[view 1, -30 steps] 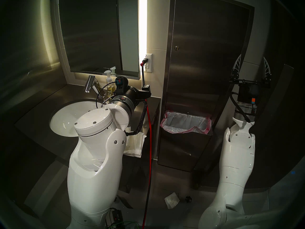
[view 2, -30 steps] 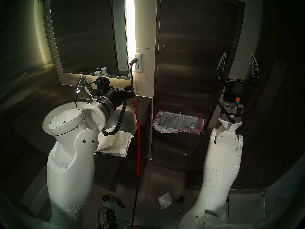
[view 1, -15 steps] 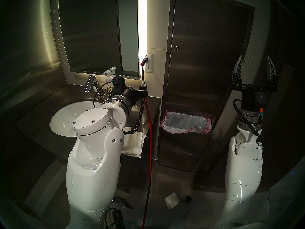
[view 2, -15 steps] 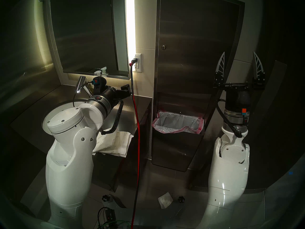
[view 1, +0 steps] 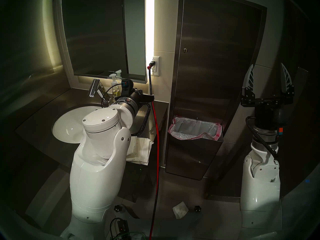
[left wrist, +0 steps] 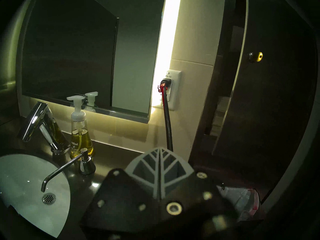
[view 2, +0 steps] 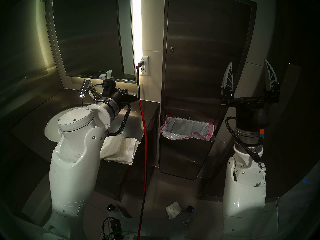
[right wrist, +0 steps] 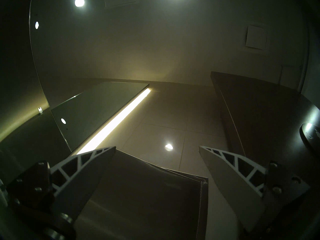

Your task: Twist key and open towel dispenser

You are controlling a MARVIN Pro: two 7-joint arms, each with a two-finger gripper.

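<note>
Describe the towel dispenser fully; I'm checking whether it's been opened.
The towel dispenser is a tall, narrow brushed-steel wall cabinet right of the outlet. From the head its long door looks shut, though the left wrist view suggests a gap at its left edge. The small round key sits untouched. Below, its bin holds a pink-edged bag. Neither pincer touches it.

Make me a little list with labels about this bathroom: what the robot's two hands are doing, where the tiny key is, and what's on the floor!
left gripper: fingers shut, empty, above the counter
right gripper: fingers open, empty, pointing up
small round yellowish key: on the door, untouched
tall steel towel dispenser: looks closed in the head views
pink-edged bin bag: open, looks empty
floor: crumpled white paper, black star knobs
</note>
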